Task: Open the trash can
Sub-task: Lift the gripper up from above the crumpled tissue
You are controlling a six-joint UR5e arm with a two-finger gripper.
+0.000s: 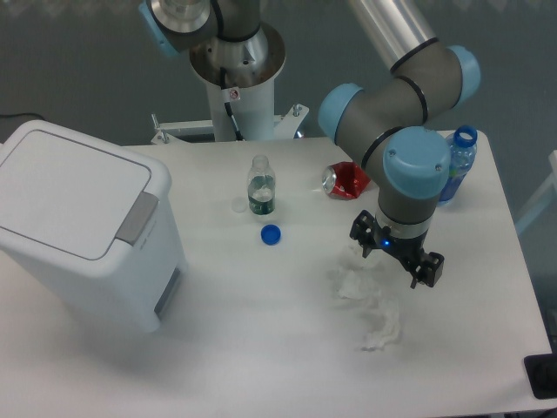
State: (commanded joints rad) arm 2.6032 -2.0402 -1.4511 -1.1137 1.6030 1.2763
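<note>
Leftmost, the large white boxy plastic trash can (83, 222) is sitting on the white desk (261, 348) at its left edge, its flat hinged lid (65, 187) lying closed and its grey push-latch (137, 218) facing right on the front rim. Further right, near the middle of the desk, a small clear plastic bottle without a cap (261, 187) is standing upright, and a blue round bottle cap (271, 234) is lying just in front of it, apart from it. Right of these, a crushed red drink can (346, 180) is lying on its side toward the back of the desk, partly hidden by the arm. In front of it, a crumpled white tissue (370, 305) is spreading over the desk. The black two-finger tool (396, 255) is hanging above the tissue's upper end, well apart from the trash can; its jaws are standing spread and are holding nothing. At the far right, a clear plastic bottle with a blue neck ring (458, 161) is standing behind the arm's blue-capped wrist.
</note>
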